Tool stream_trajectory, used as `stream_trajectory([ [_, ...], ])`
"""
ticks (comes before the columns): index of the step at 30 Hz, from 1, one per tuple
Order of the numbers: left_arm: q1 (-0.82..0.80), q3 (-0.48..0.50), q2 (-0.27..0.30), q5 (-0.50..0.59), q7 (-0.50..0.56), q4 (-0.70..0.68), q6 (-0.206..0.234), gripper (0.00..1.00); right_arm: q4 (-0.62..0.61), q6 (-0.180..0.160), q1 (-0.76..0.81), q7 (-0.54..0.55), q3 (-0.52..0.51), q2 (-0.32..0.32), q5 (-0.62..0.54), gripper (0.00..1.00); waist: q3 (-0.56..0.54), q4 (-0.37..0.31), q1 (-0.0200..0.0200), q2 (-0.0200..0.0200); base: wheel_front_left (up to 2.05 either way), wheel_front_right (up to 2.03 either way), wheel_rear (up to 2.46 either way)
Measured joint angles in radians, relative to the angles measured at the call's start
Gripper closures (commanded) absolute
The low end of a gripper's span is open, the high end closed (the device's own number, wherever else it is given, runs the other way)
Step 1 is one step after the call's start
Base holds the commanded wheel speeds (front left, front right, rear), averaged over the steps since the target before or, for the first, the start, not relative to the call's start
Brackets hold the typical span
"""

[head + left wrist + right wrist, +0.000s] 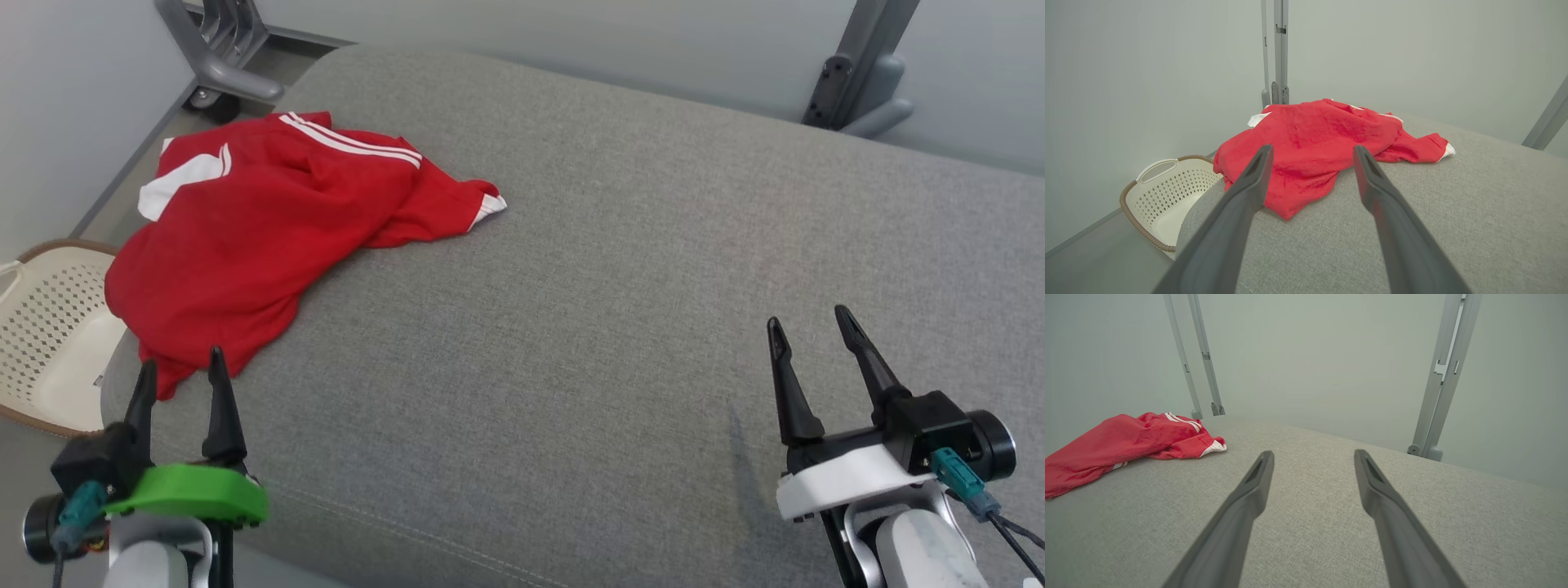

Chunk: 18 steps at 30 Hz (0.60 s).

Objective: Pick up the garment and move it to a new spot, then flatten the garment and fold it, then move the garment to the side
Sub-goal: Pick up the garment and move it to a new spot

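Note:
The garment (pixel 245 229) is a crumpled red shirt with white stripes and white cuffs, lying at the far left of the grey padded surface (pixel 612 286), its lower hem drooping over the left edge. My left gripper (pixel 181 366) hovers open at the lower left, fingertips just short of that hem, nothing between them. In the left wrist view the garment (pixel 1314 147) lies straight ahead of the open left gripper (pixel 1312 153). My right gripper (pixel 808 322) stands open at the lower right, empty. The right wrist view shows the garment (pixel 1122 445) far left of the open right gripper (pixel 1312 457).
A cream perforated laundry basket (pixel 49 343) with a brown rim sits on the floor left of the surface, also seen as the basket (pixel 1163 196) in the left wrist view. Grey metal frame legs (pixel 857 73) stand behind the surface by the pale wall.

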Motion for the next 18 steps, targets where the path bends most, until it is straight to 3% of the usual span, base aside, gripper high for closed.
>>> stream_trajectory([
  [5, -0.196, 0.005, 0.05, -0.067, 0.051, 0.125, -0.002, 0.0, -0.025, 0.0, -0.065, 0.0, 0.017, -0.011, -0.04, 0.0, 0.093, -0.023, 0.0, 0.0, 0.0, 0.0, 0.0],
  [11, -0.443, -0.074, 0.162, -0.185, 0.249, 0.328, -0.006, 0.0, -0.067, 0.0, -0.138, 0.0, 0.038, -0.038, -0.053, 0.0, 0.236, -0.062, 0.0, 0.0, 0.0, 0.0, 0.0],
  [18, -0.603, -0.077, 0.205, -0.315, 0.332, 0.537, -0.009, 0.0, -0.09, 0.0, -0.176, 0.0, 0.059, -0.066, -0.054, 0.0, 0.365, -0.101, 0.0001, 0.0, 0.0, 0.0, 0.0],
])
